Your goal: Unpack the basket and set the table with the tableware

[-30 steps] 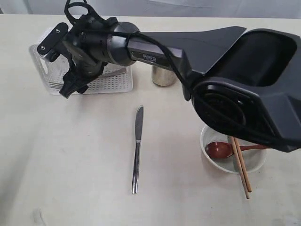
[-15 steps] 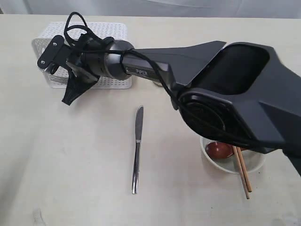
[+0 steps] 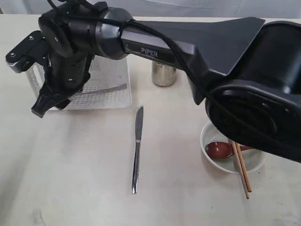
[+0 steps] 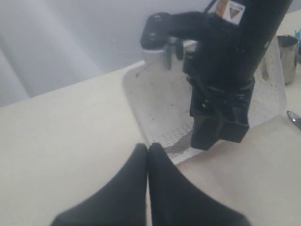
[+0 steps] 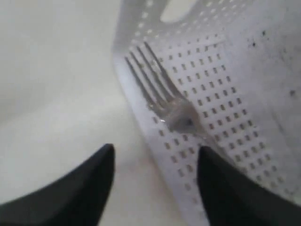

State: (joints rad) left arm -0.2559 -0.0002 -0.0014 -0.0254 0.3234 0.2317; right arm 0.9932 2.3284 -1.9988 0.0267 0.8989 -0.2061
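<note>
The white lattice basket [image 3: 111,88] stands tilted at the back left of the table [image 3: 70,165], with a steel fork [image 5: 160,96] lying against its perforated inside. My right gripper [image 5: 155,160] is open at the basket's outer edge, one finger over the lattice and one over bare table, holding nothing. From the exterior it reaches across to the left [image 3: 40,107]. My left gripper [image 4: 148,148] is shut and empty, held well above the table. The plate is out of view.
A steel knife [image 3: 137,148] lies in the middle of the table. A steel cup [image 3: 163,75] stands behind it. At the right front, an off-white bowl [image 3: 256,164] holds a reddish-brown spoon [image 3: 221,149], with brown chopsticks [image 3: 241,165] resting across its rim.
The right arm has swung further left and toward the front, so its gripper now hangs at the basket's left front corner. The basket has shifted and tilted under it.
</note>
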